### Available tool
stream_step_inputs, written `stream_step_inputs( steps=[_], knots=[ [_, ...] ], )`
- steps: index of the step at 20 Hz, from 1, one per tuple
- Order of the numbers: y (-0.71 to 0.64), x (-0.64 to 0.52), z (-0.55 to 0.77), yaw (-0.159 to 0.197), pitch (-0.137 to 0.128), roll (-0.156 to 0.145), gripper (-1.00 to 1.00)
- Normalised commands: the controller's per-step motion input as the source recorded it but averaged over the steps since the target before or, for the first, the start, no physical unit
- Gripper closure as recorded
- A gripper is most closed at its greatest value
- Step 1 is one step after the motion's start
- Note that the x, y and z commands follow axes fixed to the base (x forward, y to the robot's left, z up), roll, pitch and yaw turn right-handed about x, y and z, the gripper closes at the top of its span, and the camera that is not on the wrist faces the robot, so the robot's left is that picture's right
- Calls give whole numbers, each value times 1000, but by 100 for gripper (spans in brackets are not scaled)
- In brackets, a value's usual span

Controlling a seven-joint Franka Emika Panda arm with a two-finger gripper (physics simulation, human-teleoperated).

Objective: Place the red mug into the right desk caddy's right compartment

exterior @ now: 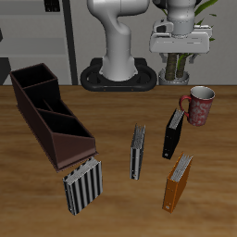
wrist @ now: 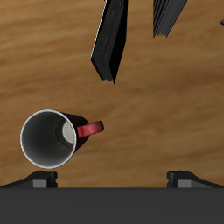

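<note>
The red mug [exterior: 198,105] stands upright on the table, handle toward the black book; the wrist view looks straight down into the pale inside of the red mug [wrist: 48,140]. My gripper [exterior: 178,54] hangs high above the mug, open and empty, and the mug lies off to one side of the gripper [wrist: 112,179], not between its fingertips [wrist: 39,179]. The left desk caddy [exterior: 63,139], long and dark maroon-brown, lies across the table from the mug. Its bays are empty, including the squarish end bay [exterior: 33,80] at its back end.
A black book [exterior: 173,132] stands close to the mug, with an orange book [exterior: 179,181] nearer the front edge. A grey book [exterior: 137,151] stands mid-table and a striped grey-white book [exterior: 81,185] by the caddy's near end. A plant vase [exterior: 174,68] stands behind the mug.
</note>
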Motion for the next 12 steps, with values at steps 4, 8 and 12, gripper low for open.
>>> stream_step_inputs(
  steps=[4, 8, 12],
  knots=[
    [335, -129, -24, 7, -9, -1, -100],
    [449, -76, -109, 17, -5, 4, -100],
    [395, 26, -93, -13, 10, -8, -100]
  ],
)
